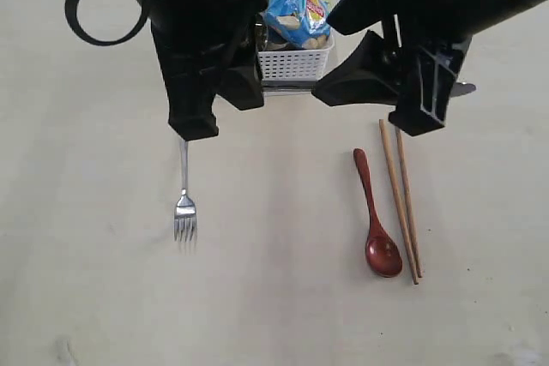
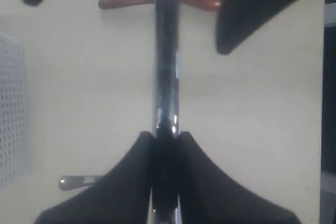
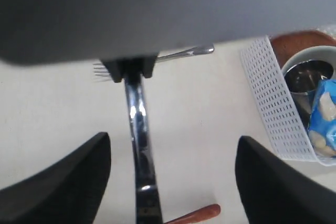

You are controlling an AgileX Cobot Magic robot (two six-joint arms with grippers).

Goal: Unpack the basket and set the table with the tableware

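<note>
Steel bar pinched in the left gripper [image 2: 165, 136] — is that the knife [image 2: 167, 66]?

Yes. The left wrist view shows both fingers closed tight on it. In the exterior view it sits just below the basket [image 1: 292, 64], upper middle of the frame, above the table [image 1: 274, 315].

And the right gripper [image 3: 173, 142]?

Jaws spread wide, 1 on each side of the same knife, gripping nothing. My guess is a hand-over across the middle — the knife probably belongs on the right-hand side.

What's laid out around them?

1 fork [image 1: 184, 203] lies flat at left centre. The wooden spoon [image 1: 383, 256] and 2 chopsticks [image 1: 399, 203] lie side by side at right centre, handles toward the basket.

What's in the basket?

The right wrist view shows a brown plate [image 3: 299, 41], a pale bowl [image 3: 320, 52] with the steel cup [image 3: 307, 77] seemingly in it, and the blue snack bag [image 3: 323, 114] leaning over them.
</note>
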